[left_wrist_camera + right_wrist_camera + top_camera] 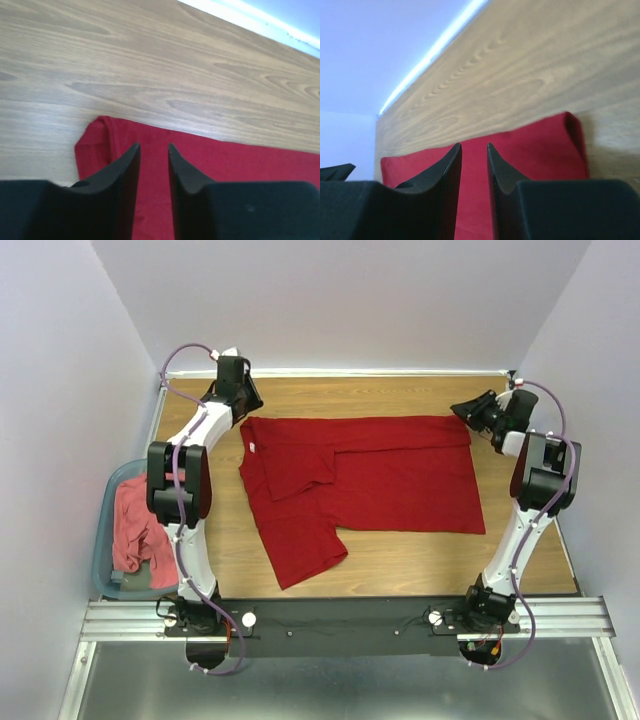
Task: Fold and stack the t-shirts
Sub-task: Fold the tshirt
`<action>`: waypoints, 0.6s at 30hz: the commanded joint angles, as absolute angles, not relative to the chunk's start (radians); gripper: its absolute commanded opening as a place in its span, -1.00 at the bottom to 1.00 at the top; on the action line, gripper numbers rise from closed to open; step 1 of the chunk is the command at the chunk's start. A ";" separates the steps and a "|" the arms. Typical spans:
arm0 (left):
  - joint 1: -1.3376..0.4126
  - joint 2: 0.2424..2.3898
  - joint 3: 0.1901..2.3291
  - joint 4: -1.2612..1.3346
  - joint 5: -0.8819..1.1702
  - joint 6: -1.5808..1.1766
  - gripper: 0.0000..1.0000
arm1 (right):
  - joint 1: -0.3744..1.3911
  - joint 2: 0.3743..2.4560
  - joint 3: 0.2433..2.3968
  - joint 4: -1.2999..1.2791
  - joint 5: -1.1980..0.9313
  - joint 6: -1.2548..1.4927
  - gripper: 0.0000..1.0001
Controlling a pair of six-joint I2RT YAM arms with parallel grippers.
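A deep crimson t-shirt (390, 480) lies partly folded on the wooden table (400, 395), its far edge doubled over and one sleeve (300, 545) pointing toward the near edge. A small white label (254, 448) shows near its left end. My left gripper (247, 405) hovers over the shirt's far left corner (95, 142). In the left wrist view that gripper (153, 145) is open, with only cloth (240, 160) showing behind the gap. My right gripper (465, 410) hangs over the far right corner (570, 135). In its own wrist view this gripper (474, 145) is open too, gripping nothing.
A translucent blue-grey tub (104, 540) stands off the table's left edge, with a coral-pink t-shirt (135, 530) crumpled inside. Walls close in the table at the back and on both sides. Bare wood runs along the far edge and in front of the shirt.
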State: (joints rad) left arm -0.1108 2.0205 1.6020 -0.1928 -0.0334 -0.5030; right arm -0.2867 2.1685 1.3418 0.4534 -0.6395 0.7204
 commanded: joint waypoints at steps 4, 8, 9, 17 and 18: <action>-0.101 2.144 1.630 -0.236 0.087 -0.523 -0.36 | -0.290 2.276 1.371 0.471 -0.649 0.759 -0.35; -0.081 2.227 1.664 -0.253 0.121 -0.537 -0.40 | -0.298 2.321 1.387 0.468 -0.623 0.761 -0.38; -0.075 2.244 1.681 -0.268 0.114 -0.535 -0.41 | -0.301 2.330 1.391 0.466 -0.612 0.764 -0.38; -0.072 2.324 1.818 -0.339 0.112 -0.522 -0.44 | -0.350 2.396 1.459 0.338 -0.485 0.799 -0.43; -0.072 2.336 1.839 -0.339 0.112 -0.522 -0.45 | -0.348 2.414 1.492 0.321 -0.485 0.789 -0.43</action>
